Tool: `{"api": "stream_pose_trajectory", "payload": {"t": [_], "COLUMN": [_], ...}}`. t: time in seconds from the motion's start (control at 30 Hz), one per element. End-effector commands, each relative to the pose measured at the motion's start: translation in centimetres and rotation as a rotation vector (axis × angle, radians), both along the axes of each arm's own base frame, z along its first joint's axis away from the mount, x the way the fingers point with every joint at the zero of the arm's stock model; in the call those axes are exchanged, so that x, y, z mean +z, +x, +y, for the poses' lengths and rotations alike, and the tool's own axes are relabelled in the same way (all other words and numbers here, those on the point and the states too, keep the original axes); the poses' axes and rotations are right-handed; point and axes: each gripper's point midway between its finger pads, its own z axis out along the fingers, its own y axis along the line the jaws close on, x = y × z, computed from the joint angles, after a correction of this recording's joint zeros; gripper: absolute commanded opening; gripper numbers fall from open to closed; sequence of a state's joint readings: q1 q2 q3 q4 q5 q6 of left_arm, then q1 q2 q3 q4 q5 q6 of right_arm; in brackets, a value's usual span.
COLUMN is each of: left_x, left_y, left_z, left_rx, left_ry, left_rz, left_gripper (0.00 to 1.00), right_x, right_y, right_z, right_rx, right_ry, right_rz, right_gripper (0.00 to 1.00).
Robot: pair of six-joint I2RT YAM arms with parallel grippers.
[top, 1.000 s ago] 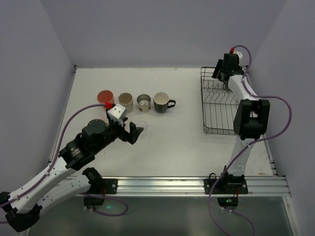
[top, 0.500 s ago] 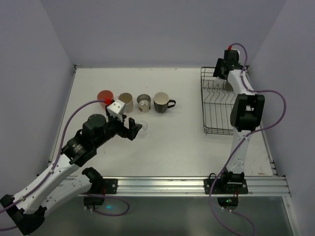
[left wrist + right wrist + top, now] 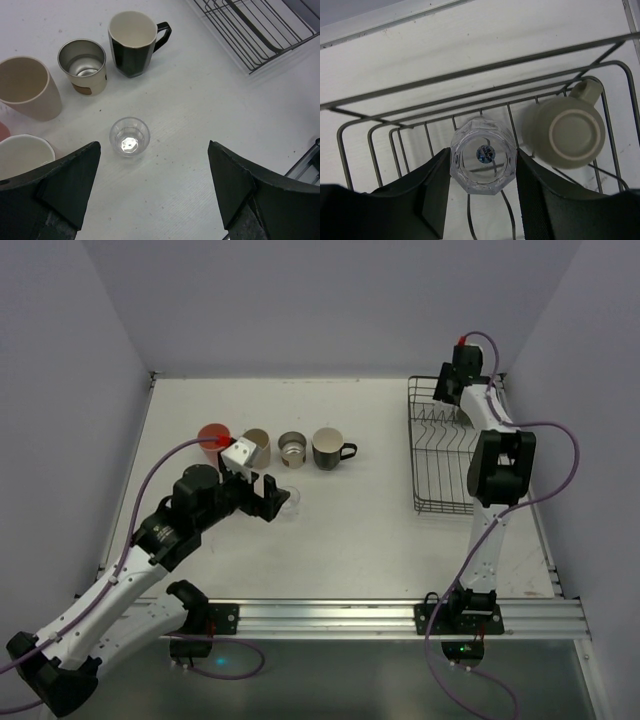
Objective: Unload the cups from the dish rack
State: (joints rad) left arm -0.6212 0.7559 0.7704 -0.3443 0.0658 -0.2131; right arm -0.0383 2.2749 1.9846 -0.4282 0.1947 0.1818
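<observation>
In the right wrist view my right gripper [image 3: 482,159] is shut on an upside-down clear glass [image 3: 482,150], one finger pressed to each side, inside the dish rack [image 3: 470,73]. Beside it in the rack sits an inverted grey-olive cup [image 3: 570,131]. Seen from above, this gripper [image 3: 452,393] is at the far end of the rack [image 3: 425,455]. On the table stand a salmon tumbler [image 3: 213,435], a tan cup [image 3: 257,445], a metal cup [image 3: 292,449] and a dark mug [image 3: 328,447]. My left gripper [image 3: 152,150] hangs open above the table, with a clear glass [image 3: 129,136] standing free just ahead of it.
The rack's upright tines [image 3: 447,428] run across its middle, and its near corner [image 3: 250,35] shows in the left wrist view. Grey walls close in the table on three sides. The metal rail [image 3: 400,618] with both arm bases lies along the near edge.
My right gripper's fingers have closed onto the clear glass in the rack. My left arm has sunk and shifted a little over the table.
</observation>
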Motion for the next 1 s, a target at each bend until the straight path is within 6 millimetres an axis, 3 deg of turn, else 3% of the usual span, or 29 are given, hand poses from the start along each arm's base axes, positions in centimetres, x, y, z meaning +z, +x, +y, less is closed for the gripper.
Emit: {"api": "stream_pose_trajectory", "payload": {"t": [0.0,0.1,0.17,0.2,0.23,0.3,0.33,0.37,0.4,0.43,0.47,0.5,0.53,0.57,0.6,0.67,0.7,0.77,0.8,0.87,0.97], "left_x": [0.7,0.8,1.2,1.7,2.1,3.2,3.6,3.8,4.5,5.0,4.6,5.6,6.0,6.5,6.6,6.1,6.9,6.7,6.5,6.2,5.8], "left_y": [0.4,0.4,0.3,0.3,-0.1,-0.3,-0.9,-1.0,-1.1,-1.8,-2.0,-2.0,-2.4,-2.4,-2.5,-3.0,-3.1,-3.2,-3.2,-3.2,-3.6], "left_z": [-0.6,-1.0,-1.4,-1.7,-2.3,-3.1,-3.8,-4.2,-4.8,-5.6,-6.1,-6.8,-7.6,-7.9,-8.3,-9.1,-9.5,-10.2,-10.4,-11.1,-12.1], "left_rx": [-0.032,-0.046,-0.060,-0.069,-0.092,-0.129,-0.163,-0.178,-0.201,-0.243,-0.265,-0.295,-0.330,-0.348,-0.364,-0.403,-0.426,-0.447,-0.448,-0.458,-0.479], "left_ry": [-0.017,-0.026,-0.051,-0.071,-0.105,-0.154,-0.190,-0.209,-0.245,-0.297,-0.318,-0.363,-0.417,-0.454,-0.483,-0.536,-0.570,-0.613,-0.623,-0.657,-0.685], "left_rz": [-0.029,-0.020,-0.017,-0.025,-0.013,-0.016,0.002,0.014,0.003,0.033,0.058,0.040,0.069,0.055,0.067,0.130,0.109,0.138,0.151,0.180,0.217], "left_gripper": [0.92,0.92,0.92,0.92,0.92,0.90,0.89,0.89,0.88,0.87,0.86,0.84,0.83,0.82,0.79,0.75,0.72,0.70,0.69,0.68,0.66], "right_x": [10.6,14.8,17.7,17.1,19.7,21.1,21.2,21.9,18.9,19.2,21.9,18.8,19.1,21.7,19.7,20.5,20.3,21.4,20.8,21.4,20.5], "right_y": [-0.3,-1.2,-3.0,-3.9,-5.3,-6.9,-9.1,-10.0,-11.8,-12.9,-15.1,-16.9,-18.7,-21.1,-22.9,-26.5,-28.7,-31.9,-33.5,-35.4,-37.4], "right_z": [1.1,1.7,2.7,3.1,3.6,5.5,5.8,8.2,9.8,11.1,12.9,14.1,16.1,17.9,19.2,22.4,23.1,25.0,25.2,25.9,27.1], "right_rx": [0.015,0.014,0.034,0.038,0.050,0.092,0.097,0.123,0.165,0.202,0.246,0.263,0.327,0.417,0.453,0.600,0.640,0.751,0.778,0.821,0.875], "right_ry": [0.004,0.045,0.095,0.114,0.136,0.226,0.249,0.313,0.377,0.430,0.518,0.576,0.673,0.717,0.759,0.851,0.888,0.990,1.021,1.090,1.147], "right_rz": [-0.251,-0.371,-0.445,-0.436,-0.490,-0.541,-0.554,-0.587,-0.526,-0.546,-0.622,-0.570,-0.567,-0.647,-0.607,-0.601,-0.600,-0.614,-0.608,-0.623,-0.591], "right_gripper": [0.28,0.27,0.27,0.27,0.27,0.27,0.27,0.26,0.26,0.26,0.26,0.26,0.26,0.26,0.26,0.26,0.26,0.26,0.26,0.26,0.25]}}
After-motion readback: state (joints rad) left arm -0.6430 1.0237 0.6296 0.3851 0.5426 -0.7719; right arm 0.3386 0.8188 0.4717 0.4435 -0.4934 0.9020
